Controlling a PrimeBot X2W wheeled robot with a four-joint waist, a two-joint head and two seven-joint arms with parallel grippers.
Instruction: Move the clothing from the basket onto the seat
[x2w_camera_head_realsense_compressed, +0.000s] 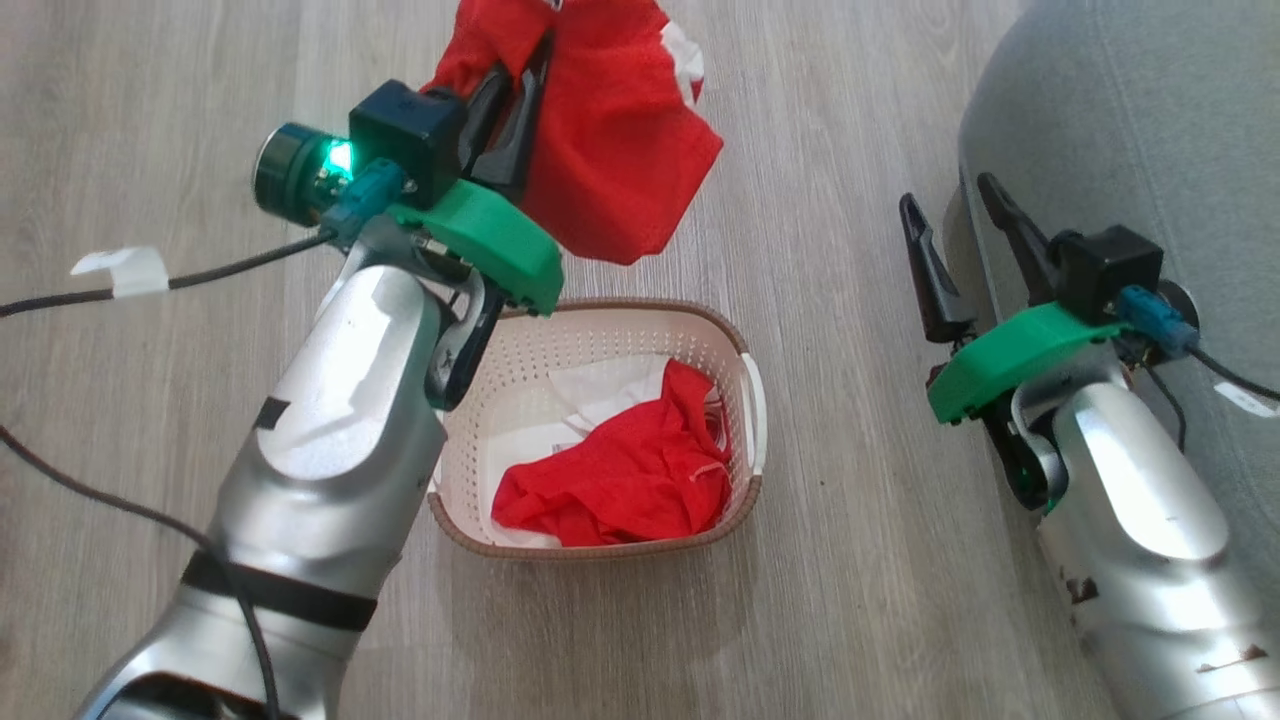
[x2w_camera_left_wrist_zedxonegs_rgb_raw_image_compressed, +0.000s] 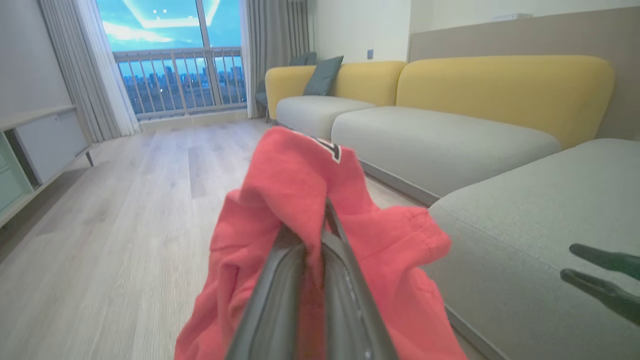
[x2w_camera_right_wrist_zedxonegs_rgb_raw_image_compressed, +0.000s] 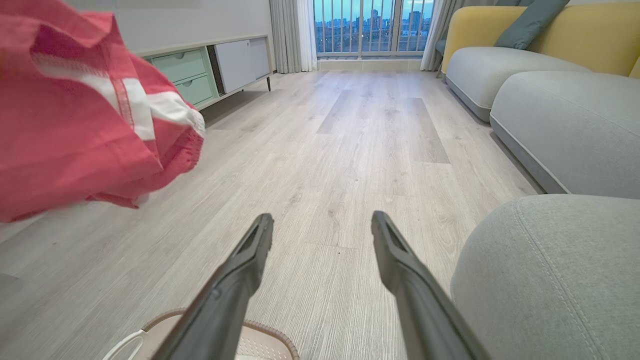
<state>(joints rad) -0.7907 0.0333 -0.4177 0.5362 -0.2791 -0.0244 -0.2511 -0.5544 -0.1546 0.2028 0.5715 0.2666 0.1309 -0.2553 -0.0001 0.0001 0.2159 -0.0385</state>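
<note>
Left hand (x2w_camera_head_realsense_compressed: 520, 75) pinched tight on a red garment (x2w_camera_head_realsense_compressed: 620, 150), which hangs above the far rim of the basket (x2w_camera_head_realsense_compressed: 640, 306). To do it well: swing it right of the basket onto the seat (x2w_camera_head_realsense_compressed: 1130, 120), high enough that the hem clears the cushion edge, and release well in. Right hand (x2w_camera_head_realsense_compressed: 948, 192) is spread wide and empty, right of the basket beside the seat. Another red piece (x2w_camera_head_realsense_compressed: 620, 480) and a pale cloth (x2w_camera_head_realsense_compressed: 600, 385) lie inside the basket.

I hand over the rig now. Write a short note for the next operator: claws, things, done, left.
Left claw: shut on a red garment, held in the air past the basket.
Right claw: open, empty, beside the seat.
Basket on floor: second red garment and white cloth inside.
Done: one garment out.
Left: lay it on the seat, then the others.
</note>
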